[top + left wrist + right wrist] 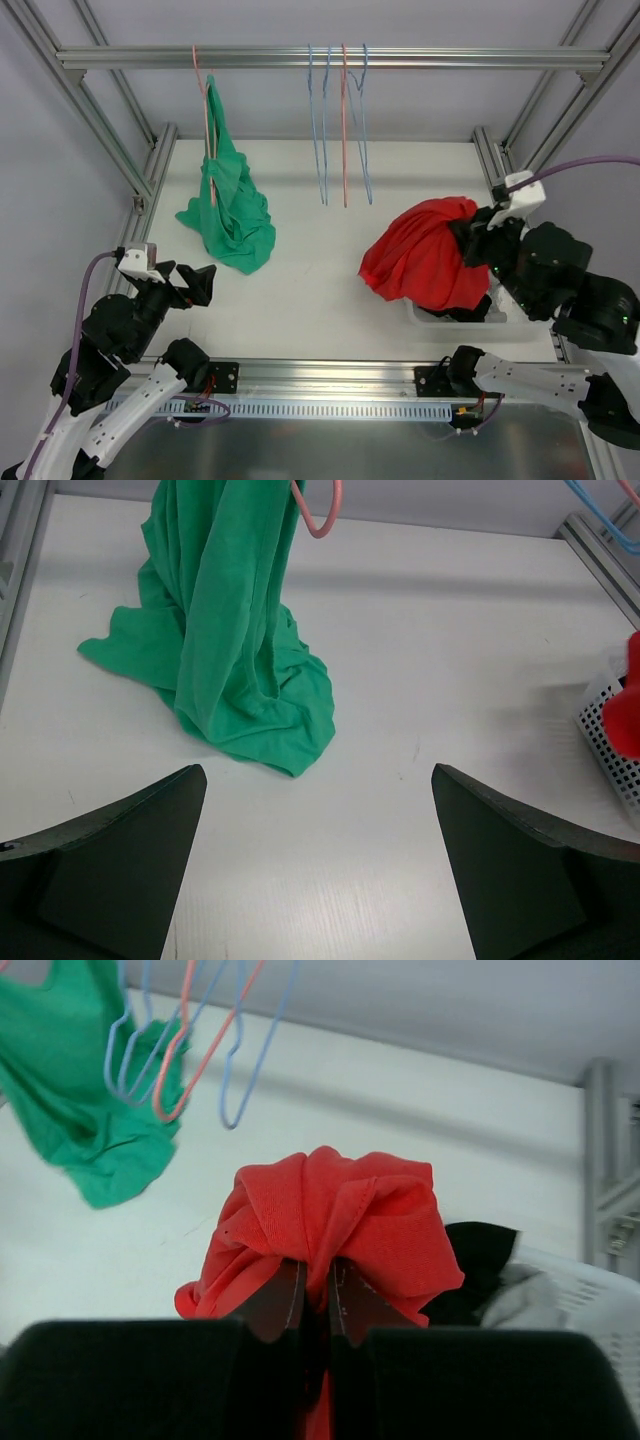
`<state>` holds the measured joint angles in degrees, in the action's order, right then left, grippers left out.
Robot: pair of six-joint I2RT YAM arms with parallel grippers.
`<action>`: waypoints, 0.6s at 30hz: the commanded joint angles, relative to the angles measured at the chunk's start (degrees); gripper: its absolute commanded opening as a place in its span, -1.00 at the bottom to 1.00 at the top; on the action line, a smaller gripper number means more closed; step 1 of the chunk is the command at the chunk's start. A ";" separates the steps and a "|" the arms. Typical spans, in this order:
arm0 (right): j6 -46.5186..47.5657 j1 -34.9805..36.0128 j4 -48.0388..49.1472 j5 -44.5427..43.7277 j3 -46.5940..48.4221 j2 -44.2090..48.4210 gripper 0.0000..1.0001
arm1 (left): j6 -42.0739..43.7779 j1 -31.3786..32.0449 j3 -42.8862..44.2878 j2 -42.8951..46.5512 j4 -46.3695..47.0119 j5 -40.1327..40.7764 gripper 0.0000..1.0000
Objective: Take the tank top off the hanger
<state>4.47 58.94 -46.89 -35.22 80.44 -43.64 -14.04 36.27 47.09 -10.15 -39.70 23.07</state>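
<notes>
A green tank top (pixel 230 215) hangs from a pink hanger (pixel 207 110) on the top rail at the left, and its lower part is bunched on the white table. The left wrist view shows the same tank top (pixel 230 630) ahead, under the hanger's hook (pixel 322 510). My left gripper (pixel 200 284) is raised at the near left, short of the tank top and open (pixel 318 775), with only bare table between its fingers. My right gripper (pixel 468 235) is shut (pixel 316 1280) on a bunched red garment (pixel 340 1210), which drapes over a basket.
Three blue wire hangers and a pink one (pixel 343 130) hang bare from the middle of the rail. A white mesh basket (pixel 460 318) at the near right holds black and grey cloth (pixel 485 1260). Aluminium frame posts (pixel 150 170) line both table sides.
</notes>
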 commanded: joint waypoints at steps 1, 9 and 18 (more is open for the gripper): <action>5.45 -0.92 -7.48 -14.23 10.14 -3.73 -1.00 | 0.51 -0.32 -0.25 0.75 1.56 1.01 0.97; 3.53 -17.50 -9.88 -17.26 7.89 -2.77 -0.99 | 0.33 -0.32 -0.33 1.36 1.56 1.54 0.97; 4.93 -46.49 -11.38 4.01 3.67 -12.51 -0.99 | 0.42 -0.32 -0.25 0.40 1.56 0.84 0.97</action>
<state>8.45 21.63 -59.00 -39.66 85.80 -51.77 -14.06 36.27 47.03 -9.28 -39.70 23.20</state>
